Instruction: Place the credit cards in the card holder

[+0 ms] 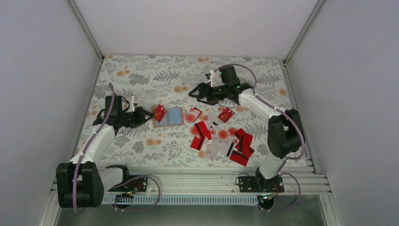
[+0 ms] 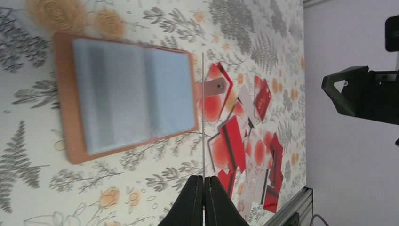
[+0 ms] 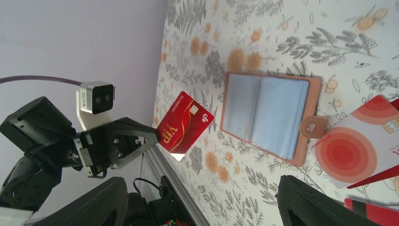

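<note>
Left gripper [image 2: 203,186] — jaws closed on a red card [image 3: 185,123], held edge-on just beside the open card holder [image 2: 127,99]. Right gripper [image 1: 196,92] — jaws apart, apparently empty, near the loose credit cards [image 1: 221,134].

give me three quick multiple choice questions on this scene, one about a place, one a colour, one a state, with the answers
1. Where does the card holder lie?
A. between the left gripper and the pile of cards
B. on top of the pile
C. under the pile

2. What colour is the held card in the left gripper?
A. white
B. blue
C. red

3. How is the right gripper?
A. shut on a card
B. open and empty
C. shut and empty

Answers:
1 A, the holder lies open on the cloth with the gripper on one side and the pile on the other.
2 C, its red face shows in the right wrist view.
3 B, its fingers stand wide apart with nothing between them.
</note>
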Controlling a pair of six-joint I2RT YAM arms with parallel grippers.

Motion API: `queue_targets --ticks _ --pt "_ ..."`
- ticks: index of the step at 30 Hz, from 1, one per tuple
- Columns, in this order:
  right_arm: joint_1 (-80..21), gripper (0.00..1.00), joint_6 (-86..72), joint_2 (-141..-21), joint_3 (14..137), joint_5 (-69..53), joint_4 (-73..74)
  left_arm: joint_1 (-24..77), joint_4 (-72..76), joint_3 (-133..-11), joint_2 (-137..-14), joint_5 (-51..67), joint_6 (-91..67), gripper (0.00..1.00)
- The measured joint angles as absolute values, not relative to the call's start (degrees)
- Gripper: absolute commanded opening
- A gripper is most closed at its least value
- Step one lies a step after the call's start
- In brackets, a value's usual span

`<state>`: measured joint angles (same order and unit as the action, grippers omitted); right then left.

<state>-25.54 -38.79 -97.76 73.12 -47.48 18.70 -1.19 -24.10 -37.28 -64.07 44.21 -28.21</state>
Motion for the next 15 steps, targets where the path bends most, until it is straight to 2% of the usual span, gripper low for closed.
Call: queue_targets --ticks 15 --pt "-27.57 0.78 -34.94 -105.51 74.83 -51.31 19.22 -3.79 -12.58 -26.50 -64.31 43.46 -32.12 0.02"
